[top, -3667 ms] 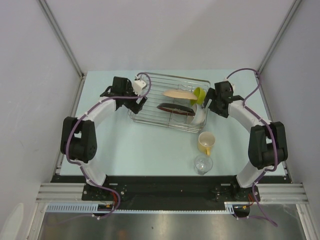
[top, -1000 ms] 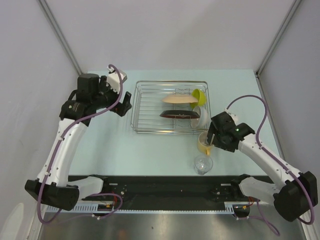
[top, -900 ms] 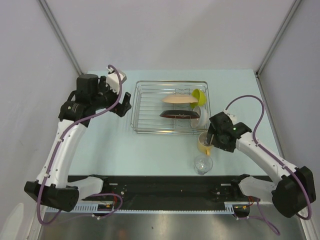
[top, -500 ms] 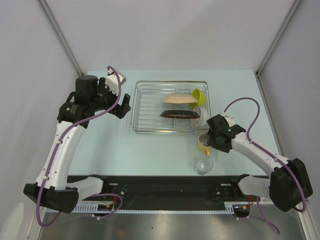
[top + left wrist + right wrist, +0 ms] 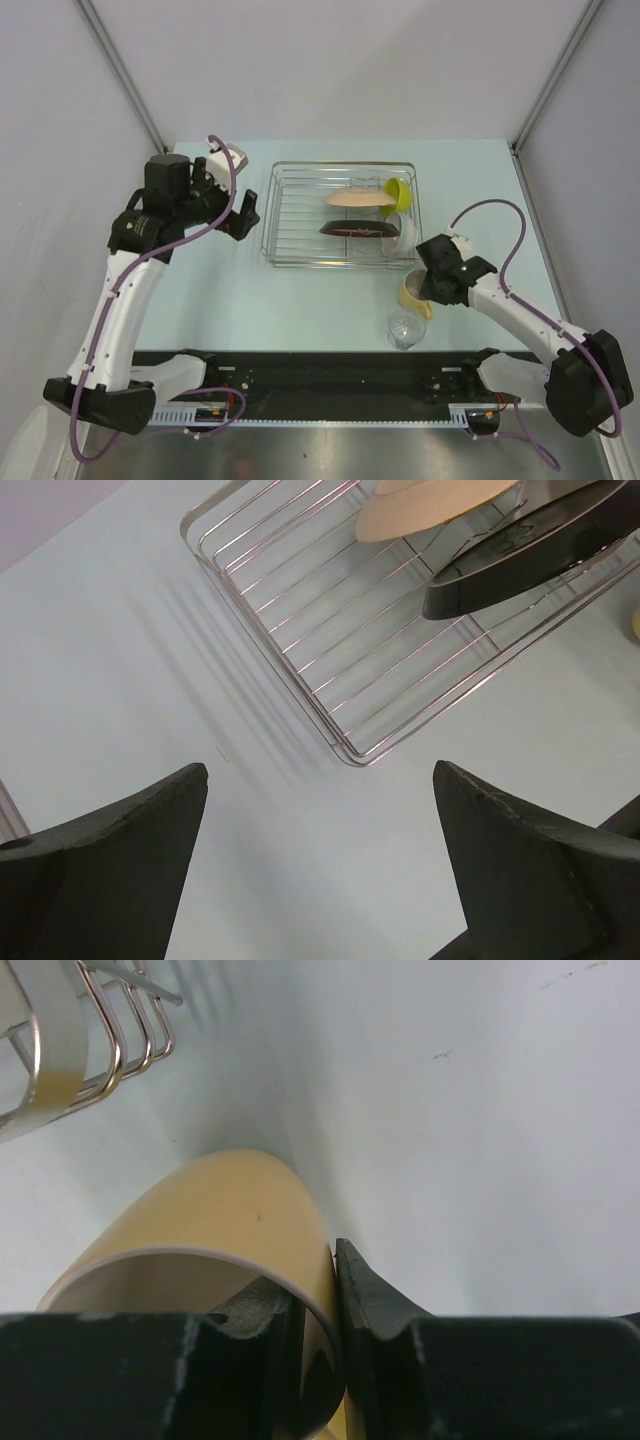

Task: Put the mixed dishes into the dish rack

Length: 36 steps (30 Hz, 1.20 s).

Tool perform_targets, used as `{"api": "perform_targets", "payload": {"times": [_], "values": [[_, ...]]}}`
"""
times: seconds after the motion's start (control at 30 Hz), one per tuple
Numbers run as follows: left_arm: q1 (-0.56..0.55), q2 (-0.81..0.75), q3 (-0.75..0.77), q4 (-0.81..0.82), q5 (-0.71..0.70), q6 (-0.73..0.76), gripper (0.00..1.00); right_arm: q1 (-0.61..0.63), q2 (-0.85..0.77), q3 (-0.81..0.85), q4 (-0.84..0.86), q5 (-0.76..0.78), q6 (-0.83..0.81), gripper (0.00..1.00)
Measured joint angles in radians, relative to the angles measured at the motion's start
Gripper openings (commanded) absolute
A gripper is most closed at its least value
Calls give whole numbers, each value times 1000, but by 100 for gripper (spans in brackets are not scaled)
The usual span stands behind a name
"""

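The dish rack (image 5: 295, 215) stands at the table's middle back. Its right half holds the tan plate (image 5: 355, 197), the dark-red-rimmed plate (image 5: 352, 229), the lime-green bowl (image 5: 397, 190) and the white bowl (image 5: 404, 232). In front of the rack's right corner, my right gripper (image 5: 427, 284) is shut on the yellow mug (image 5: 412, 293). In the right wrist view one finger is inside the mug (image 5: 220, 1210) and the other outside, and this gripper (image 5: 322, 1290) pinches the wall. The clear glass (image 5: 404, 328) stands just in front of the mug. My left gripper (image 5: 240, 212) hovers open left of the rack (image 5: 300, 630).
The rack's left half is bare wire grid. The rack's near corner (image 5: 120, 1030) lies close behind the mug. Grey walls with metal posts enclose the table on three sides. A black rail runs along the near edge.
My right gripper has closed on the mug's wall, and the mug has shifted slightly toward the front right. The left arm has drawn back a little to the left, still open.
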Motion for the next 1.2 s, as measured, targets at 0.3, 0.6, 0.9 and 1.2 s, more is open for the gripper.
{"api": "perform_targets", "payload": {"times": [0.3,0.6,0.9,1.2], "values": [[0,-34,0,1,-6,-9,100,-30,-153,4,-48,-8,-20,0],[0,-1,70,-21,42,-77,100,-108,-406,210,-107,-171,-43,0],[2,53,199,74,433,-354,100,-157,-402,284,322,-596,152,0],[-4,108,-188,968,861,-1200,100,-35,-180,284,645,-712,316,0]]}}
